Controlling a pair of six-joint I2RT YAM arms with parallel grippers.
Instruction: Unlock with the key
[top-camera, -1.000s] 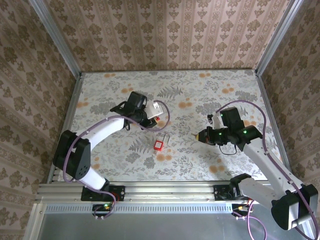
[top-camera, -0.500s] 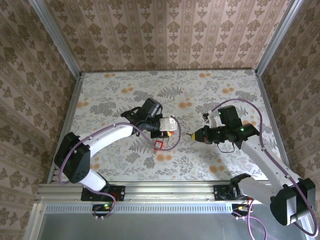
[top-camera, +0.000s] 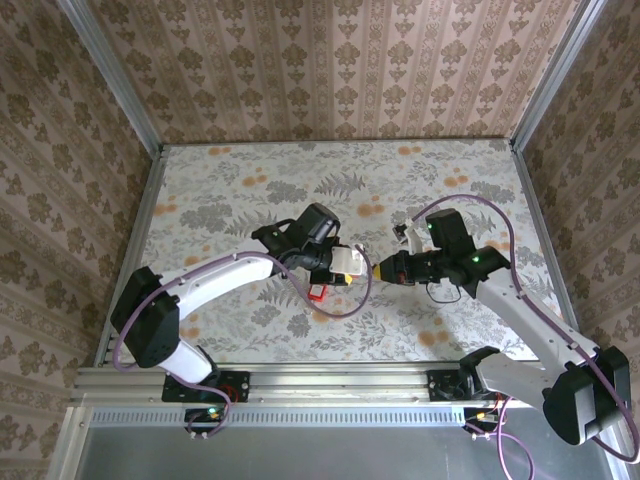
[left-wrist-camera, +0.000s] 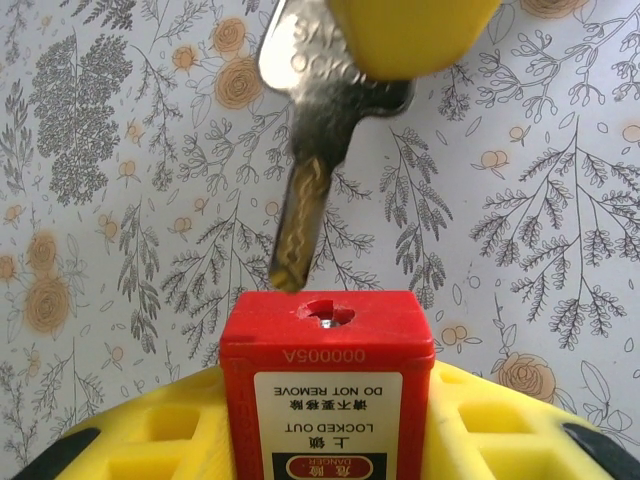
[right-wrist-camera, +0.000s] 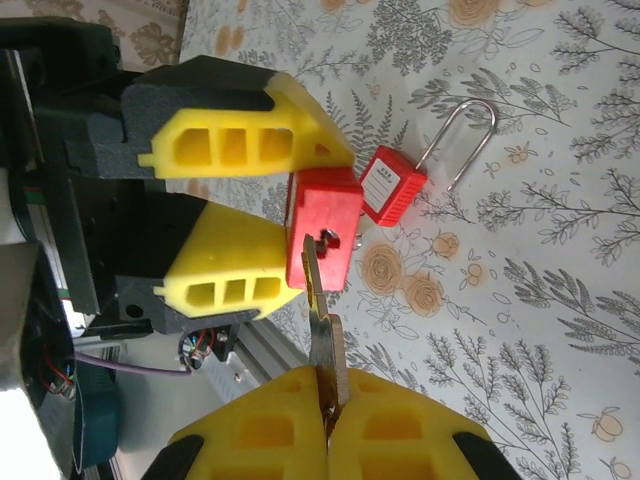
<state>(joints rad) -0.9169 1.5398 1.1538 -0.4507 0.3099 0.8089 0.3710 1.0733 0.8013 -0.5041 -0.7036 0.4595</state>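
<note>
Pinches red padlock (left-wrist-camera: 327, 385) in left gripper (top-camera: 346, 264), held around mid-table, keyhole (left-wrist-camera: 326, 313) facing right. Clamps silver key (left-wrist-camera: 315, 170) by its head in right gripper (top-camera: 383, 270), fingers pressed together on it, key tip just beside the keyhole, not in. Shows second red padlock (right-wrist-camera: 392, 186) lying flat on table (top-camera: 450, 180), just near of the held one.

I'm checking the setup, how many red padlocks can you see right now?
2. The first padlock sits in the left gripper, key tip near its keyhole; the second padlock lies on the table beside it.
</note>
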